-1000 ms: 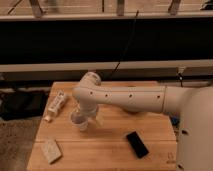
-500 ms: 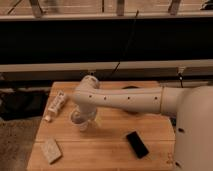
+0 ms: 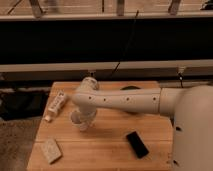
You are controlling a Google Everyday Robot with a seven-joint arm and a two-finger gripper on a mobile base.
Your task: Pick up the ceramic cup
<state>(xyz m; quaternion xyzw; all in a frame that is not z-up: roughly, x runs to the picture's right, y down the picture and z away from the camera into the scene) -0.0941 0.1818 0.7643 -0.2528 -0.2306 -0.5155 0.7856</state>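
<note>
A wooden table (image 3: 107,150) of pale planks carries everything here. Near its left edge lies a white tube-like item (image 3: 56,103), set at a slant. Toward the front left corner sits a small pale block (image 3: 51,150). A black phone (image 3: 137,144) lies flat to the front right. The ceramic cup (image 3: 78,121) stands left of centre, with the gripper (image 3: 85,119) right at it.

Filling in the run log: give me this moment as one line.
phase: grasp approach | gripper: at ceramic cup, left-centre of wooden table | fingers: hidden | cup: upright on table
</note>
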